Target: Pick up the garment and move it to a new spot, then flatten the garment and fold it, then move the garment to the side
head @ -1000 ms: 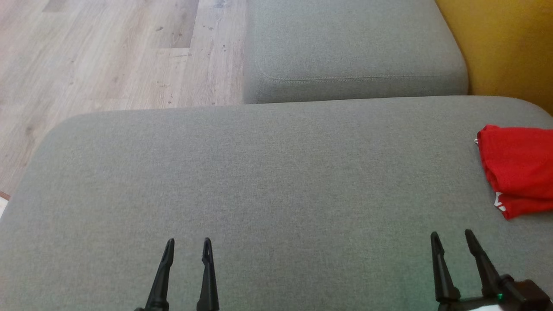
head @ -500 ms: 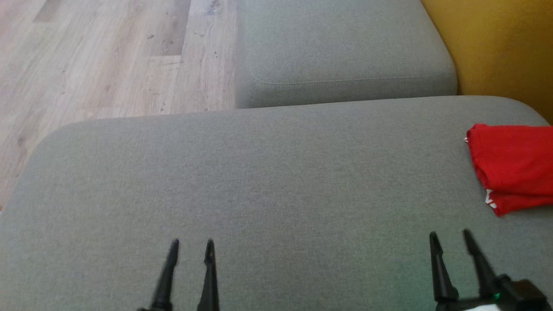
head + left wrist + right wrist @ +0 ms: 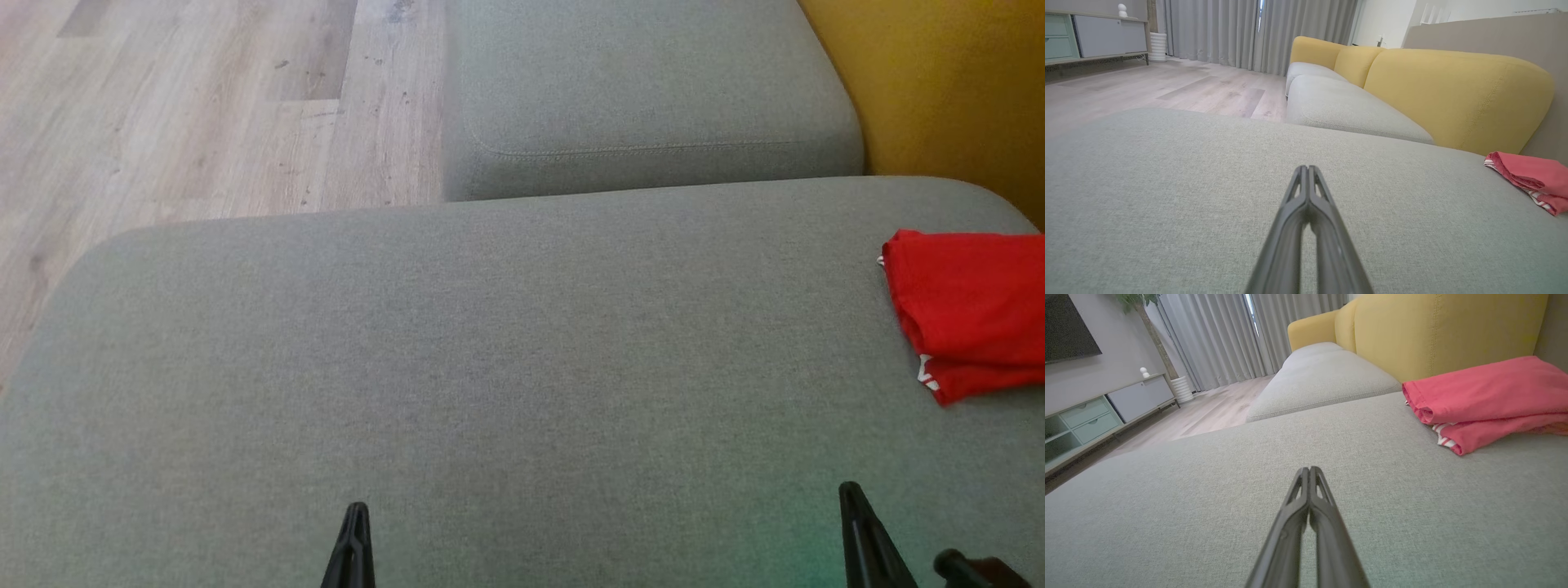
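Near seat cushion: one broad grey fabric pad with rounded corners. It carries the garment, and both grippers are over its near edge.
Floor: pale wood planks beyond the cushion's far left corner.
Far seat cushion: a second grey pad with a stitched seam along its front, butted against the near cushion's far edge toward the right. That makes two grey seats in the head view.
Backrest: mustard yellow, rising past the far right corner. The left wrist view shows three yellow back sections in a row.
Garment: one piece, bright red, folded into a compact stack. Two rounded folds face the middle of the cushion, and a white-striped trim peeks out between the layers at its near corner. It lies flat at the near cushion's right edge, close to the far right corner, well apart from both grippers.
Left gripper: fingers pressed together and holding nothing, low over the near edge left of centre.
Right gripper: fingers likewise closed tip to tip and holding nothing, near the near right corner. The garment lies ahead of it and to its right.
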